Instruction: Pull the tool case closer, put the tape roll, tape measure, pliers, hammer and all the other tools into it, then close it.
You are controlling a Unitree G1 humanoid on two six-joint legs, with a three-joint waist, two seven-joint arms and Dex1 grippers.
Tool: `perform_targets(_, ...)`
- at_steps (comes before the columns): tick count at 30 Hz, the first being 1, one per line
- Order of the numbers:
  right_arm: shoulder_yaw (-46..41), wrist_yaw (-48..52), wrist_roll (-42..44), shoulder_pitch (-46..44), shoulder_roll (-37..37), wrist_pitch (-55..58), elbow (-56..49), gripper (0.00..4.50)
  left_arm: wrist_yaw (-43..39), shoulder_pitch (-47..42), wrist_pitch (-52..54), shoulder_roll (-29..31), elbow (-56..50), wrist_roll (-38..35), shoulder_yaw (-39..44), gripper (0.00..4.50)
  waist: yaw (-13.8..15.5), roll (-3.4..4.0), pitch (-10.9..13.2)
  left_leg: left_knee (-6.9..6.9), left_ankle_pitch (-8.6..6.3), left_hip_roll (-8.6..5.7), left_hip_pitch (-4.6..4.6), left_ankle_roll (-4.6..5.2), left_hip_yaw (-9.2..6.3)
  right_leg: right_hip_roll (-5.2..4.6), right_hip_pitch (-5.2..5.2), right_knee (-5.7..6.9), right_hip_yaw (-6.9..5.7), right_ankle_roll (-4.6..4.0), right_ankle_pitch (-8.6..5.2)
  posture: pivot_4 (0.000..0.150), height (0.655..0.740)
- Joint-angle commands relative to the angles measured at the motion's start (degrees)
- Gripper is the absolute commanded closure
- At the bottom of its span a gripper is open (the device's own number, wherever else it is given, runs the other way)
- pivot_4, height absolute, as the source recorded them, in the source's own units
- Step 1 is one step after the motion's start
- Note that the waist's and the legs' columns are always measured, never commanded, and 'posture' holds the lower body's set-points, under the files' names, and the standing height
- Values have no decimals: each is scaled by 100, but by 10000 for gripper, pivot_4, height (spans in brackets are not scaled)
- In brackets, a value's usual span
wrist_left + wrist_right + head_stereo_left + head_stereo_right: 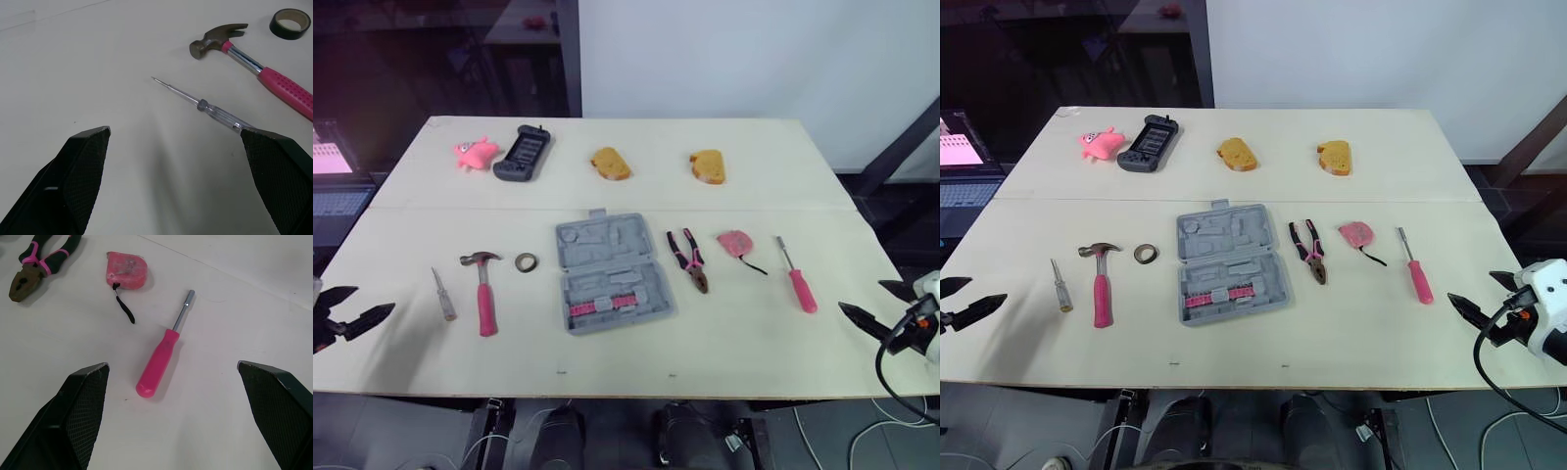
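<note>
The grey tool case [610,274] lies at the table's middle, its moulded recesses and a pink strip facing up. Left of it are the black tape roll [526,261], the pink-handled hammer [484,294] and a clear-handled screwdriver [442,295]. On its right lie the pliers [689,259], the pink tape measure [736,243] and a pink screwdriver [796,276]. My left gripper [375,301] hovers open at the table's left edge, short of the clear screwdriver [215,110]. My right gripper [861,295] is open at the right edge, facing the pink screwdriver [164,357]. Neither holds anything.
Along the far side of the table [744,333] lie a pink plush toy [475,153], a black game controller [522,154] and two yellow bread-like pieces [610,164] [708,167]. A laptop [333,186] stands beyond the left edge. A seam crosses the tabletop behind the tools.
</note>
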Motion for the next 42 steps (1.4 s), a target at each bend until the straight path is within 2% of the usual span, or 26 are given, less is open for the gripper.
perform_targets(1,110,-190,99,-132,61,284,-710,0,87,-69,95,-148,-577,-78,-76,182,3,1,0,0,0,0,0,0,0,0,0,0,1,0,0,1500,7400)
perform_targets(5,934,-572,84,-701,187,889,-1500,0,554,41,806,-950,-2339,-227,-532,182,11,9,-4,7,0,0,1,0,6,0,3,4,14,2,5,1500,7400)
perform_targets(7,1525,-809,-10,-1262,319,1235,-1670,0,1066,-55,1340,-1589,-3323,-263,-1026,182,13,2,-2,9,0,1,-1,0,7,6,2,4,20,10,9,1500,7400)
perform_targets(10,2232,-1103,-210,-1968,533,1588,-1699,0,1617,-217,1915,-2218,-4077,-197,-1511,182,16,0,-2,13,0,-1,-6,0,9,16,-1,2,43,27,18,1500,7400)
perform_targets(11,2390,-1154,-261,-2109,588,1657,-1701,0,1706,-231,2005,-2318,-4200,-140,-1615,5517,17,-2,-3,16,0,0,-9,0,7,51,-2,2,84,27,19,1500,7400)
perform_targets(12,2657,-1331,-359,-2459,809,1752,-1574,2806,1895,-301,2042,-2489,-4226,-25,-1764,8695,9,-3,-3,16,0,1,-10,0,6,56,-4,3,89,27,19,1500,7400)
perform_targets(14,3111,-1526,-571,-2946,1084,1882,-1347,8591,2183,-402,2126,-2710,-4230,93,-1934,18164,-30,-2,-3,14,0,2,-5,1,6,64,-10,4,99,27,19,1500,7400)
perform_targets(19,4168,-1469,-1320,-3666,1320,1775,-473,34210,2416,-569,2219,-2812,-3976,528,-2422,44580,-12,-1,-3,11,0,1,-6,2,7,66,-16,4,106,27,19,1500,7400)
perform_targets(21,4507,-1419,-1518,-3965,1513,1687,-17,44460,2520,-719,2235,-2877,-3831,647,-2556,45000,17,-2,-3,12,-1,0,-11,3,8,65,-19,3,105,27,19,1500,7400)
perform_targets(24,4913,-1396,-1819,-4456,1896,1509,726,44848,2568,-901,2220,-2915,-3571,901,-2819,45000,13,-2,-3,15,0,-1,-14,3,8,66,-21,6,105,26,19,1500,7400)
perform_targets(30,5235,-1300,-2263,-5048,2204,1107,1740,44848,2651,-1215,2049,-2945,-3028,1210,-3017,45000,16,-1,-3,14,0,0,-16,3,8,67,-23,5,105,24,23,1500,7400)
perform_targets(42,5619,-1077,-2838,-5640,2874,656,2952,44848,2430,-1382,1928,-3054,-2770,1360,-3203,45000,5,2,-4,16,0,-1,-10,3,8,66,-18,10,105,26,25,1500,7400)
